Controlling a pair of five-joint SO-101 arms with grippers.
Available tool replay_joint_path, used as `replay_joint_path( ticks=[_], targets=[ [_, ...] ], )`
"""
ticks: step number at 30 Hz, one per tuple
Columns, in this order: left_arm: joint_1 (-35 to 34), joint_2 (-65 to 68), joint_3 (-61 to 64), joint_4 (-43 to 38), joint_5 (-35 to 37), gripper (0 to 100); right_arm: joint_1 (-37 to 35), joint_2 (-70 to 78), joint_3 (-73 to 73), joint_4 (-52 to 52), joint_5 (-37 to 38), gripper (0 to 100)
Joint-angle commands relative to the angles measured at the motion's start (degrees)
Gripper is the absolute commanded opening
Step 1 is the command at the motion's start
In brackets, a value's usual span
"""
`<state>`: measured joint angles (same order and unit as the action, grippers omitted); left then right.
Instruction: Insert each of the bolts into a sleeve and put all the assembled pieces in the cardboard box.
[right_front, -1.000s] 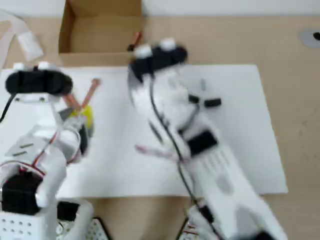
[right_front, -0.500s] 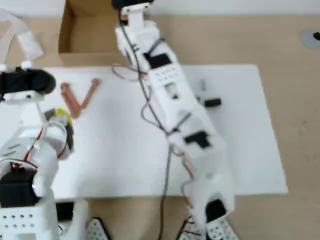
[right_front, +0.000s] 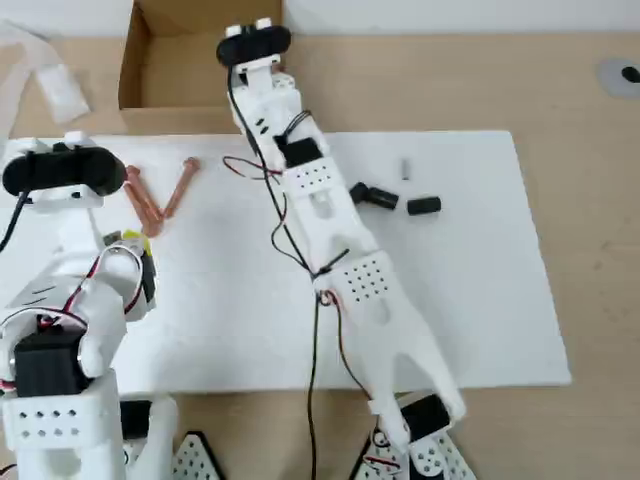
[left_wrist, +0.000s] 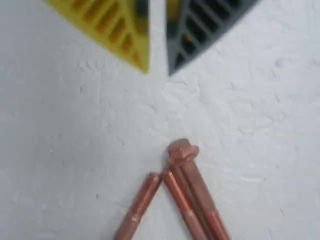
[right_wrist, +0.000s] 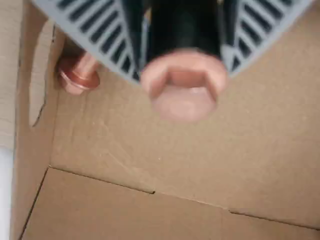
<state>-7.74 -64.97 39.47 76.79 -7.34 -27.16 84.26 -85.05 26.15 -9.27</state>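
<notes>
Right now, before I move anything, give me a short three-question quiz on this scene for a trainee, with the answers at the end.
1. True or false: the right arm's fingers hold a black sleeve with a copper bolt in it, over the brown cardboard box.
2. What lies just beyond the left arm's yellow and grey fingers? A. bare copper bolts B. black sleeves C. a screwdriver
3. Fill in: the loose black sleeves lie on the ____ flat sheet.
Key: 1 true; 2 A; 3 white.
</notes>
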Motion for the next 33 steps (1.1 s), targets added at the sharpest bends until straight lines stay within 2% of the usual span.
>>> replay_joint_path(
  ticks=[1,7,11,14,17,23,33],
  targets=[
    [-0.6,0.1,0.1,-0.1,-0.3,2,0.9,-1.6,-5.8,2.6,0.5,2.0],
    [-0.6,0.5,0.1,-0.6,-0.4,3,0.8,-1.7,-6.0,6.3,0.5,18.2],
    [-1.3,1.9,-0.1,-2.0,-0.1,5,0.7,-1.7,-8.1,6.9,0.4,25.2],
    [-2.7,8.7,-0.6,-1.8,0.9,12,0.9,-1.9,-10.6,7.3,0.4,26.2],
    [-5.8,20.6,-4.8,-1.8,1.0,12,1.5,-5.6,-10.6,11.3,0.3,26.2],
    [-9.5,44.5,-21.4,-1.7,7.3,11,3.2,-15.4,-10.4,20.4,0.1,26.1],
    [-9.2,70.1,-46.9,-1.9,13.5,11,3.9,-22.3,-10.4,31.3,0.1,26.1]
  ],
)
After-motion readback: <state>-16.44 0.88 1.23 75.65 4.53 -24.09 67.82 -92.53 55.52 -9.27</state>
